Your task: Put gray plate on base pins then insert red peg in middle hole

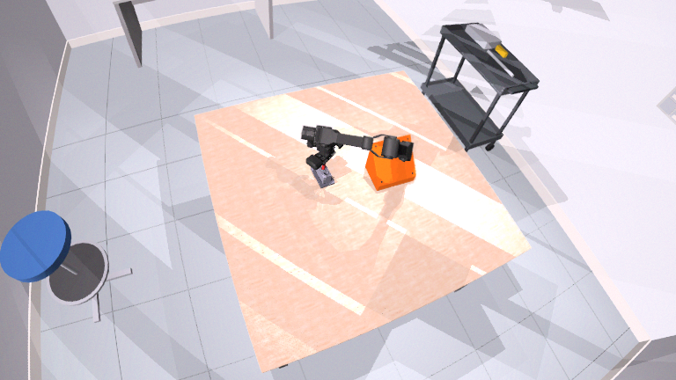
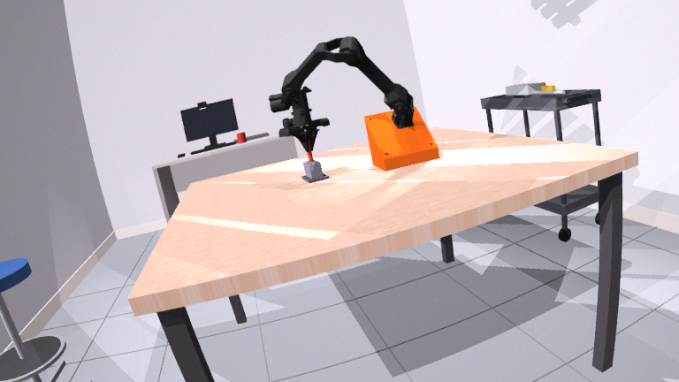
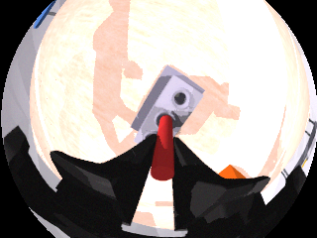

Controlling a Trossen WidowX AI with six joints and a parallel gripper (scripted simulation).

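Observation:
The red peg [image 1: 323,167] [image 2: 310,156] [image 3: 163,159] is gripped near its upper part and points down. My gripper [image 2: 308,148] [image 3: 164,141] is shut on it, just above the plate. The gray plate [image 2: 314,171] [image 3: 171,88] sits on the base [image 2: 307,179] and looks flat. The peg's lower end is at the plate's middle hole; how deep it reaches cannot be told. Much of the peg's length stands above the plate. One outer hole shows open in the wrist view; the other is partly hidden by the fingers. The pins are not clearly visible.
The orange mount [image 1: 391,171] [image 2: 405,145] of the arm stands right of the base on the wooden table [image 1: 298,236] [image 2: 240,248]. A desk, a dark cart [image 1: 463,112] and a blue stool [image 1: 35,246] stand away from the table.

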